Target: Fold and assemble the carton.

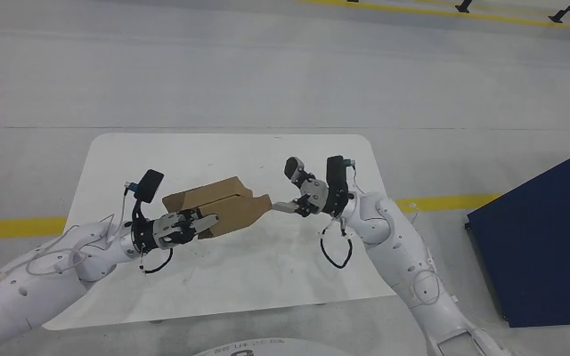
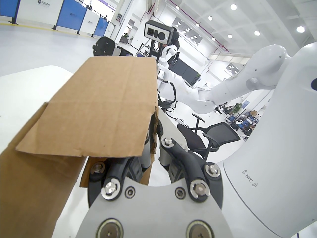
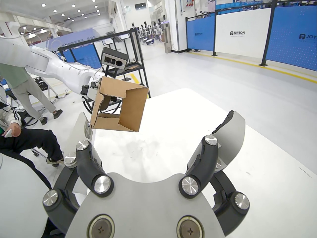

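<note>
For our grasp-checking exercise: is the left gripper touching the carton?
Touching: the left wrist view shows the left gripper shut on a wall of the carton.

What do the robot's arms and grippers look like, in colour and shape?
The left arm and right arm have smooth white shells, each with a black cable loop near the wrist. The left gripper and right gripper have grey metal bases, black links, silver screws.

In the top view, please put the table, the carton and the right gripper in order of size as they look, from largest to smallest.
1. table, by far the largest
2. carton, held by the left gripper
3. right gripper, open, somewhat smaller than the carton
</note>
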Available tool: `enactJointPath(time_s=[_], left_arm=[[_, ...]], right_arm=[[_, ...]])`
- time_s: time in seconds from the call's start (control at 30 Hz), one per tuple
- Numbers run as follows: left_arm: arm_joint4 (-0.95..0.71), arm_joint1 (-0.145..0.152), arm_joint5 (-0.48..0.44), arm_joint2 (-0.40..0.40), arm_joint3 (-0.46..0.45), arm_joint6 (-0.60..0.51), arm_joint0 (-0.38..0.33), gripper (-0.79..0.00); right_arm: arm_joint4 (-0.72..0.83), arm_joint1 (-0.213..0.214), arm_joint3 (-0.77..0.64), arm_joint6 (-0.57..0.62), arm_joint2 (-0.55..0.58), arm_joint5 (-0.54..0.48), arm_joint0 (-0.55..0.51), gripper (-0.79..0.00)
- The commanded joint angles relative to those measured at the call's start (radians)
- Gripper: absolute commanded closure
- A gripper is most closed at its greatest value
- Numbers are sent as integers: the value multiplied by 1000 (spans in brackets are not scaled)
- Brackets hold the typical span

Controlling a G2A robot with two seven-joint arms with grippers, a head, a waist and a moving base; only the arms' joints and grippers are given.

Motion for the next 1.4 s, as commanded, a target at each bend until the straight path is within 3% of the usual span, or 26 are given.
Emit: enactJointPath(time_s=[0.0, 0.3, 0.6, 0.93, 1.2, 1.37], left_arm=[[2, -1, 0, 3, 0, -4, -1, 0], [20, -2, 0, 10, -9, -11, -6, 0], [43, 4, 0, 14, -21, 3, -8, 0], [56, 6, 0, 28, -27, 19, -17, 0], [58, 7, 0, 43, -19, 39, -26, 0], [86, 10, 0, 36, 37, 52, -32, 0]], right_arm=[[-18, -3, -5, 10, -14, 33, 7, -785], [-42, -16, 8, 90, -83, 116, 58, -785], [-30, -23, 23, 112, -112, 130, 85, -785], [85, -11, 56, 143, -96, -78, 87, -785], [163, 12, 33, 173, -94, -78, 84, -785], [172, 24, 18, 149, -83, -78, 69, -785]])
